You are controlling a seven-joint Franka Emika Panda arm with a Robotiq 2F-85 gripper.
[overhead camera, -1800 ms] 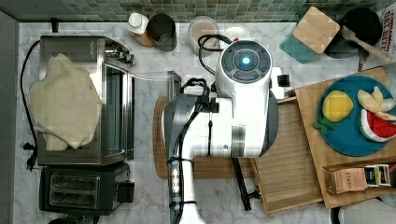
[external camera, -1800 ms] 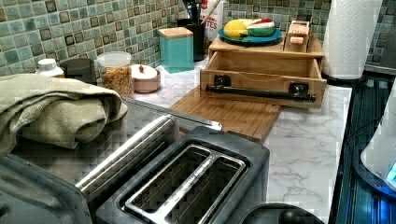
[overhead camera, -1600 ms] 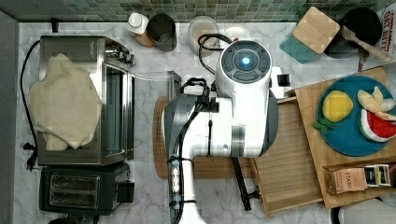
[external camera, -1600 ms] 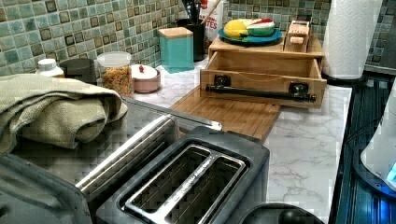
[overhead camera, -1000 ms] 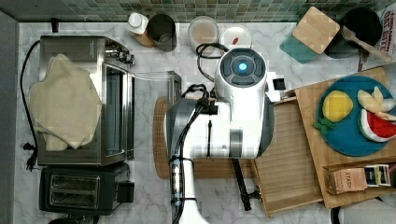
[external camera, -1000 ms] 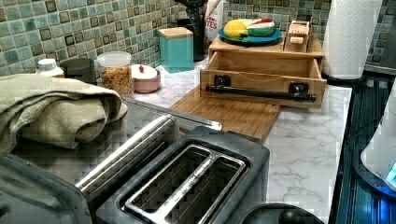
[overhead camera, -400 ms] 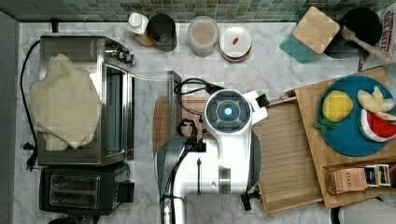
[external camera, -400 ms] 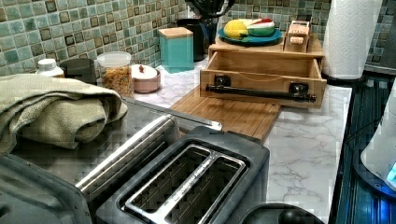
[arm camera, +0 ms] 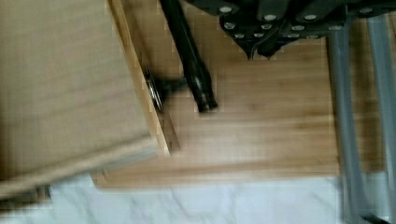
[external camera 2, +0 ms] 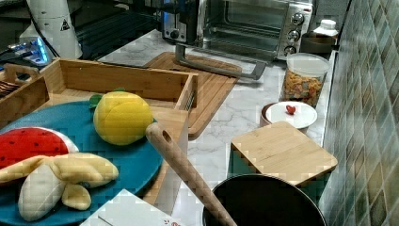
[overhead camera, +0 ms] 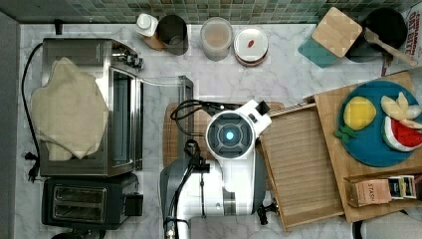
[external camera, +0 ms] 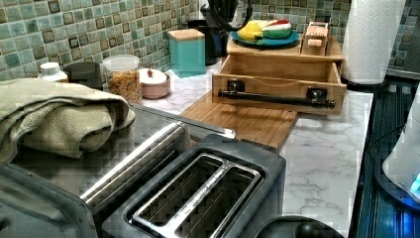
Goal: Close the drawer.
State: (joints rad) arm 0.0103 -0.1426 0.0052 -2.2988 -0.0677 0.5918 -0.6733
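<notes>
Reading the top view from its left, a toaster oven (overhead camera: 89,107) with a cloth (overhead camera: 67,112) on its roof and a toaster (overhead camera: 82,204) below it take up that side of the marble desk (overhead camera: 293,74); next comes the brown cutting board (overhead camera: 176,137), then the arm (overhead camera: 230,149), then the drawer (overhead camera: 303,164), pulled well out of the wooden unit whose top carries the blue plate (overhead camera: 370,144). The drawer thus lies toward the top view's right of the arm, its ribbed floor bare, and its long axis runs up and down in the top view, as does the black bar handle (external camera: 277,98) fixed across its front panel in the left view. Closing looks to call for a push toward the top view's right, square to that bar. In the wrist view the pincer (arm camera: 261,46) hangs over the board, just beside the end of the handle and the drawer's front corner; its tips sit close together and hold nothing, though whether they are fully closed I cannot tell. The board under it is flat and bare, and the oven's open door (overhead camera: 185,99) reaches over the board's far edge, so room on that side is tight. Ahead of the drawer the way seems free: nothing lies in the tray, and the plate and a small box (overhead camera: 370,191) rest on the top above it.
</notes>
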